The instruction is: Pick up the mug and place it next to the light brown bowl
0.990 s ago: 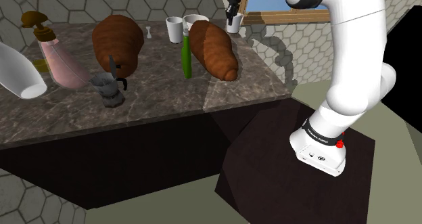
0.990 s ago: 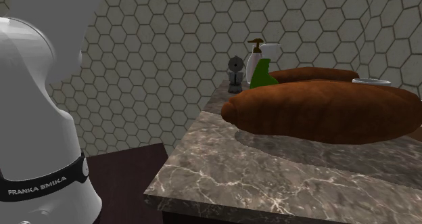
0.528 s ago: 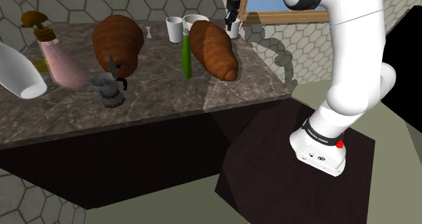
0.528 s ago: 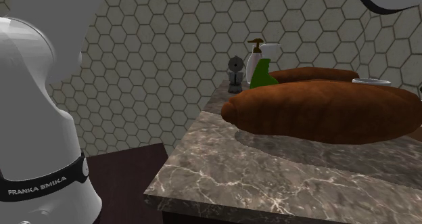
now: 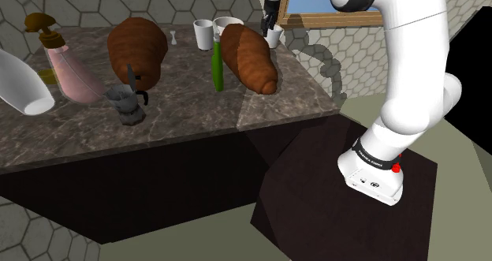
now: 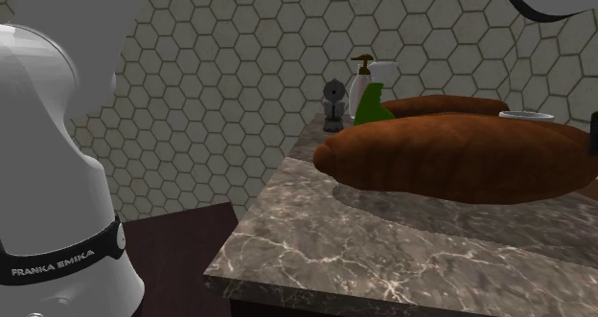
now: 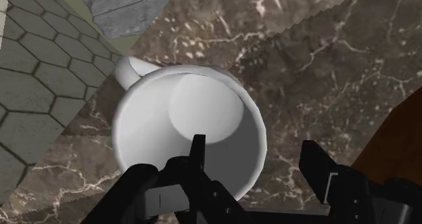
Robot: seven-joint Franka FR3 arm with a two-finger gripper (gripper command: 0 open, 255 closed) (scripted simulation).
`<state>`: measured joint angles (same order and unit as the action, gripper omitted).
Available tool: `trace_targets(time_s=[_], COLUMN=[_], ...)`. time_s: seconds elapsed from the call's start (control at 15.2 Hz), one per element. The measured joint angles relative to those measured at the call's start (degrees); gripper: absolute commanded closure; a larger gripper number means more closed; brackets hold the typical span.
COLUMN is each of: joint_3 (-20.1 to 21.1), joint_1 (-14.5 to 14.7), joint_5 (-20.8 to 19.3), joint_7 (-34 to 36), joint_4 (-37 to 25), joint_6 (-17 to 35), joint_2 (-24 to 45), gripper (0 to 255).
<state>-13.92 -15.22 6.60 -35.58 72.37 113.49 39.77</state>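
A white mug (image 7: 186, 131) stands upright on the dark marble counter (image 7: 318, 67), seen from above with its handle pointing away from the fingers. My gripper (image 7: 255, 151) is open over it: one finger (image 7: 197, 155) reaches inside the mug, the other (image 7: 314, 163) stands outside, and the mug's wall runs between them untouched. In the shoulder view the gripper (image 5: 270, 23) hangs at the counter's far end over the mug (image 5: 274, 36), which is partly hidden behind a brown loaf (image 5: 247, 58). The bowl's pale rim (image 5: 229, 21) peeks out just left of the mug, behind the same loaf.
On the counter (image 5: 181, 102) are a white cup (image 5: 204, 34), a green bottle (image 5: 218, 66), a second brown loaf (image 5: 136, 50), a small grey moka pot, a pink soap dispenser (image 5: 67, 70) and a white vessel (image 5: 24, 82). A hexagon-tiled wall (image 6: 240, 66) and a window frame (image 5: 315, 19) close the back.
The gripper came down with the mug to the counter behind the loaf, then its fingers spread apart and let go of the mug's wall.
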Motion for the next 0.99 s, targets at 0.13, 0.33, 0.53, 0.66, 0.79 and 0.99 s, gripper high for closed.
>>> trace_targets(time_s=[0.13,0.33,0.53,0.66,0.79,0.99], joint_3=[0.0,0.0,-0.2,-0.2,-0.3,-0.3], joint_1=[0.0,0.0,0.0,0.0,0.0,0.0], joint_5=[0.0,-0.1,-0.3,-0.4,-0.4,-0.4], joint_7=[0.0,0.0,0.3,0.3,0.3,0.3], joint_4=[0.0,-0.4,-4.0,-4.4,-4.2,-4.2], joint_6=[0.0,-0.6,-5.0,-5.8,-6.0,-6.0], joint_2=[0.0,-0.2,-1.1,-1.6,-1.8,-1.9], gripper=[0,0,0,0,0,0])
